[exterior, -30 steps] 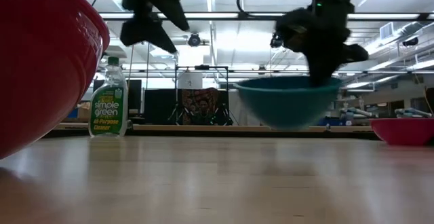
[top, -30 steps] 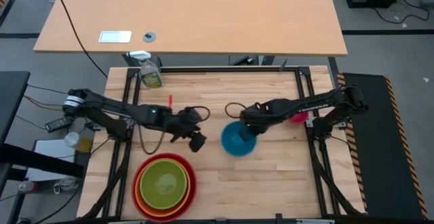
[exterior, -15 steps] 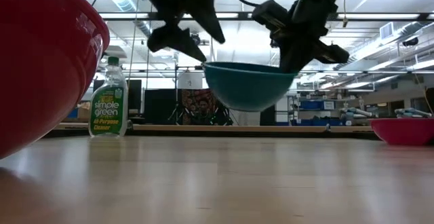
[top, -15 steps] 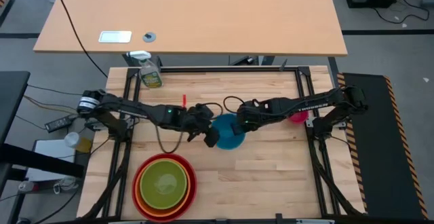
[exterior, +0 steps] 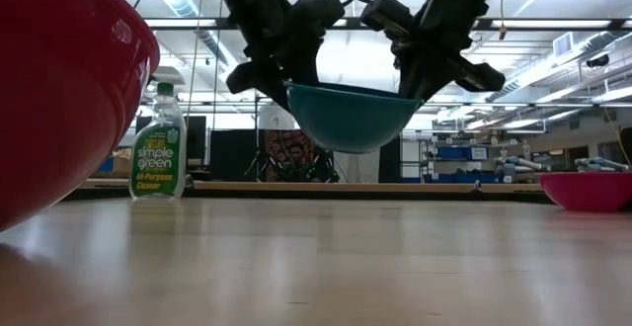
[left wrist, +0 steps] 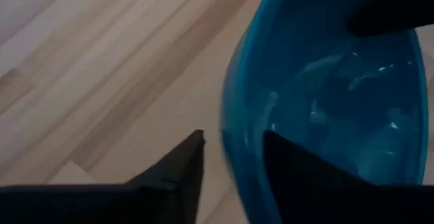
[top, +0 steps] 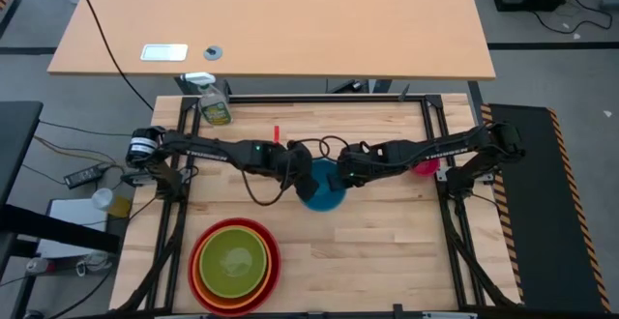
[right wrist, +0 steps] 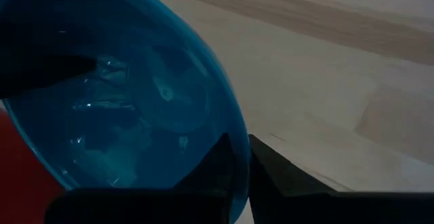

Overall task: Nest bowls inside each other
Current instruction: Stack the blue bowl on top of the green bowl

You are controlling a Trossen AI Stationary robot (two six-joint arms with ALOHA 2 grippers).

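Note:
The blue bowl (top: 321, 188) (exterior: 348, 119) hangs in the air over the table's middle, slightly tilted. My right gripper (right wrist: 244, 157) (top: 345, 177) is shut on its right rim. My left gripper (left wrist: 232, 149) (top: 299, 176) stands open astride the left rim (left wrist: 228, 125), one finger inside the bowl and one outside; a strip of table shows between the outer finger and the rim. The lime green bowl (top: 233, 257) sits inside the orange and red bowls (top: 273, 261) near the front edge. The pink bowl (top: 426, 167) (exterior: 591, 190) rests on its base at the right. My right gripper pinches the blue bowl's rim (right wrist: 239, 139) on its right side, one finger inside the bowl and one outside. The fingers slant down from the table's right. The bowl is lifted clear of the table, its left rim (exterior: 290, 87) a little higher than its right.
A green spray bottle (top: 215, 107) (exterior: 158, 144) stands at the far left corner. The red bowl's wall (exterior: 59, 89) fills the low view's left. Bare wood lies in front of the held bowl and toward the right front.
My right gripper has carried the blue bowl toward the table's left and a little up, then held still while its wrist turned and the bowl tipped. My left gripper has moved right to the bowl's left rim, and its fingers have drawn closer together.

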